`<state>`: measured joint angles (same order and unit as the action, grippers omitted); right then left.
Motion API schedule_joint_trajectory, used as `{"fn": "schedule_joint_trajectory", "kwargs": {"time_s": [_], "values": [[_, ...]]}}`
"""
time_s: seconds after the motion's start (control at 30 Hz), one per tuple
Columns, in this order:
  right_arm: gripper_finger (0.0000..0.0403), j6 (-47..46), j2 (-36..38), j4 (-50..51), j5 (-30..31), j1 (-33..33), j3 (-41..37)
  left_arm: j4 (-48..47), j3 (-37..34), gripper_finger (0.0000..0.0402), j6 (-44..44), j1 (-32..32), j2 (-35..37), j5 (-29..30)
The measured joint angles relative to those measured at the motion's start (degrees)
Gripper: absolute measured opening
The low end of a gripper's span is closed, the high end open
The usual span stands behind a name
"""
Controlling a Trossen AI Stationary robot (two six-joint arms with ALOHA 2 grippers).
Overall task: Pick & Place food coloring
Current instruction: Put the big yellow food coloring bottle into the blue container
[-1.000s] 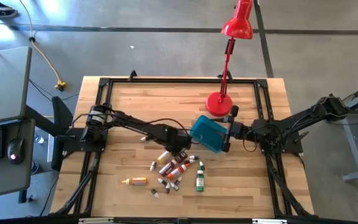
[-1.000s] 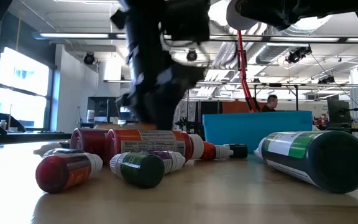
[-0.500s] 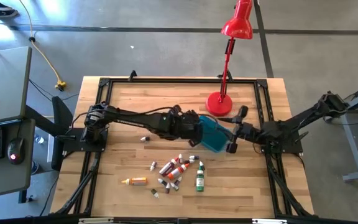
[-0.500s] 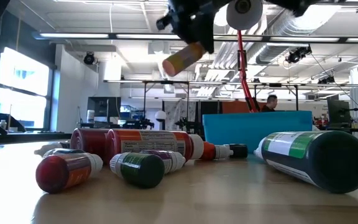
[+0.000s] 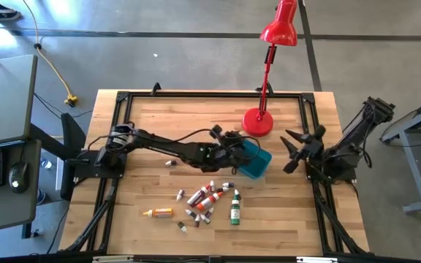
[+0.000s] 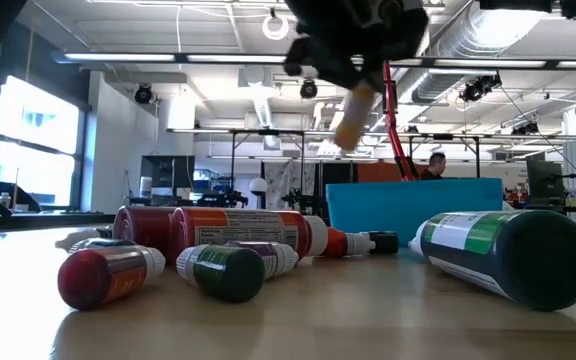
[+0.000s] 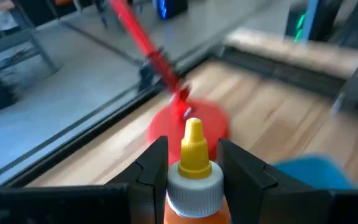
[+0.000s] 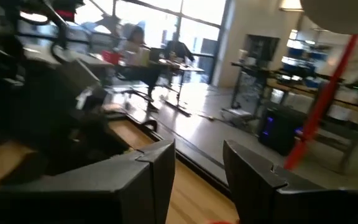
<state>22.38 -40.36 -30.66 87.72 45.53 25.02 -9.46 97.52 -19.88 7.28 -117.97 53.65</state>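
Nearest me, the loose food coloring bottles (image 5: 209, 201) lie heaped on the near middle of the table (image 5: 152, 124): small, light, hard plastic, round and apt to roll, best pinched across the body. Beyond them the left gripper (image 7: 193, 163) is clamped on an orange bottle (image 7: 194, 186) over the teal tub (image 5: 254, 162). At the far right, the right gripper (image 5: 295, 152) hangs with its fingers apart, holding nothing

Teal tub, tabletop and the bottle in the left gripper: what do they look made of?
Teal tub: likely plastic, one even matte colour with thin straight walls. Tabletop: wood, pale strips with visible grain. Bottle in the left gripper: probably plastic, with a smooth yellow pointed tip and a ribbed white collar.
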Motion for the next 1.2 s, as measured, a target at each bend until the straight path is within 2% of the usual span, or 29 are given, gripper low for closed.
{"fn": "schedule_joint_trajectory", "kwargs": {"time_s": [0.07,0.17,0.3,0.43,0.9,1.2], "values": [[0.0129,1.29,-0.04,0.11,2.04,0.73,0.0,5.46,-2.74,0.0107,0.29,-0.92,-0.85,-0.37],[0.0129,2.6,-0.02,-0.02,1.09,0.8,0.0,17.0,-5.21,0.0107,0.36,-2.23,-3.63,-4.26],[0.0129,2.74,-0.11,-0.01,1.3,0.78,0.0,27.48,-6.66,0.0107,4.15,-3.41,-7.02,-4.84],[0.0129,2.76,-0.11,-0.01,1.77,0.78,0.0,31.19,-6.7,0.0107,9.09,-4.8,-8.88,-6.84],[0.0129,3.57,-0.11,-0.02,1.75,0.75,0.0,30.76,-6.89,0.0107,4.86,-5.71,-12.14,-3.99],[0.0129,3.56,-0.11,-0.01,1.46,0.75,0.0,32.88,-6.81,0.0108,0.93,-5.66,-14.58,1.84]]}}
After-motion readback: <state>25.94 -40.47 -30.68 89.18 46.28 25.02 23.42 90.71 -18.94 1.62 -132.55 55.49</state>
